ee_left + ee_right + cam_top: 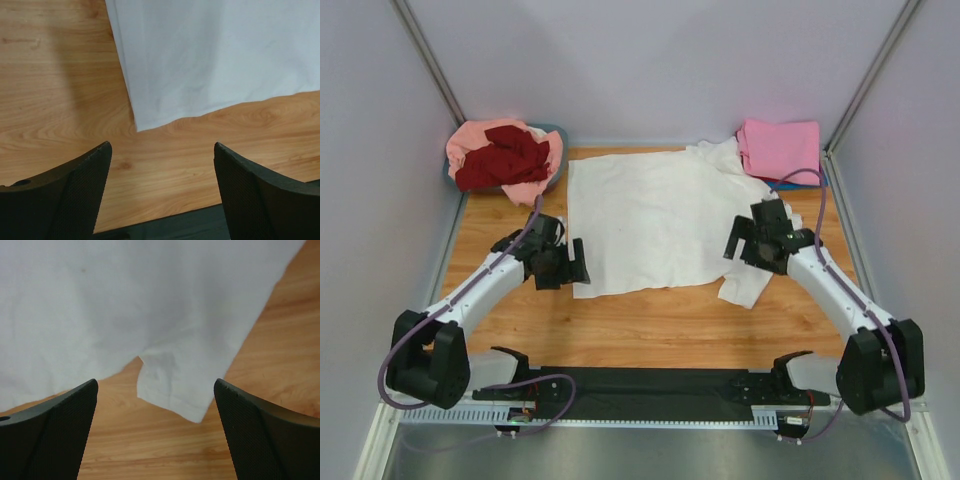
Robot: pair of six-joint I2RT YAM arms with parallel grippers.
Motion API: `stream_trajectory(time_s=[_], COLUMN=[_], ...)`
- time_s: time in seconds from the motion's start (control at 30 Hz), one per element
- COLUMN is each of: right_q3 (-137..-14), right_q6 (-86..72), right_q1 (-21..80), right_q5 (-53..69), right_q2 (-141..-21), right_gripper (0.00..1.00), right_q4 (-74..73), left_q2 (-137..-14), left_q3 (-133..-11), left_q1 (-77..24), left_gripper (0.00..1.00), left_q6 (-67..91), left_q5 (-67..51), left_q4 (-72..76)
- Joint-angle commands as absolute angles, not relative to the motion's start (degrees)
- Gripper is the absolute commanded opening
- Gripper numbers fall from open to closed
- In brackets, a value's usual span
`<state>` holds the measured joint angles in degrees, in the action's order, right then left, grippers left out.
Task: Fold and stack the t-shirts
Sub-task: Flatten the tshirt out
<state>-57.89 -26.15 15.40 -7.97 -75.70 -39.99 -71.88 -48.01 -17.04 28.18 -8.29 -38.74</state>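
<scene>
The off-white t-shirt (655, 225) lies spread across the middle of the bench (650, 325), plain side up, no print showing. The left end effector (565, 270) hovers at its near-left corner, fingers spread wide with nothing between them. The left wrist view shows only bare wood in the gap and the cloth corner just beyond. Over on the other side, the right end effector (745, 245) is spread just as wide and holds nothing. It sits above the near-right sleeve (175, 385), which hangs out from the body as a rumpled flap.

Both arms look poised for a fold, and there's risk here. If the left fingers come down where they are, they close on wood and miss the hem. On the right, that doubled-over sleeve could get pinched through one layer only, so the fold goes crooked.

Watch the far right too. The shirt's upper edge runs up against the folded pink shirt (780, 148), so a hard pull may drag that one askew. The salmon and dark red shirts (505, 160) wait heaped in the tub (561, 140) at far left, right beside the off-white shirt.
</scene>
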Motion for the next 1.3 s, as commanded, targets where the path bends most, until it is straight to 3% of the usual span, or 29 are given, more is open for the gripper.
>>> stream_trajectory(time_s=[0.0,0.23,0.5,0.63,0.67,0.7,0.73,0.77,0.9,1.03,1.27], right_q3=[-48.4,-38.7,-40.4,-38.9,-37.9,-37.4,-37.0,-36.0,-34.3,-31.1,-25.7], right_q6=[-36.8,-40.9,-40.4,-43.2,-45.3,-46.3,-47.4,-48.8,-53.3,-54.6,-55.7], right_q1=[15.4,15.5,15.3,14.6,13.6,13.0,12.4,11.5,9.9,8.3,7.8], right_q5=[-10.1,-9.1,-11.0,-9.1,-8.8,-8.6,-8.3,-8.1,-11.2,-9.9,-3.3], right_q2=[-66.0,-51.8,-51.2,-50.6,-50.5,-50.2,-50.0,-49.9,-50.4,-50.6,-56.3], right_gripper=[1.0,1.0,1.0,1.0,1.0,1.0,1.0,1.0,1.0,0.99,0.66], right_q4=[-38.5,-40.1,-42.1,-41.6,-41.7,-42.2,-42.4,-42.6,-46.1,-44.3,-31.8], left_q2=[-70.1,-70.7,-75.6,-78.7,-79.8,-80.1,-80.1,-79.0,-71.7,-62.5,-64.3], left_q3=[-42.4,-35.5,-33.3,-34.3,-34.6,-34.6,-34.5,-33.6,-33.0,-34.0,-35.6], left_q1=[-17.7,-17.9,-17.8,-17.8,-17.8,-17.8,-17.8,-17.8,-16.6,-9.2,-7.3], left_gripper=[0.88,0.84,0.71,0.53,0.36,0.26,0.04,0.0,0.0,0.0,0.0], left_q6=[33.0,35.0,36.5,35.9,35.9,35.9,36.0,36.4,37.4,35.9,34.9], left_q5=[-8.7,-8.9,-9.1,-10.4,-11.2,-11.9,-12.2,-12.3,-5.1,-4.7,-8.9], left_q4=[-33.2,-26.4,-20.3,-17.8,-17.1,-16.5,-15.6,-14.7,-17.5,-23.2,-22.7])
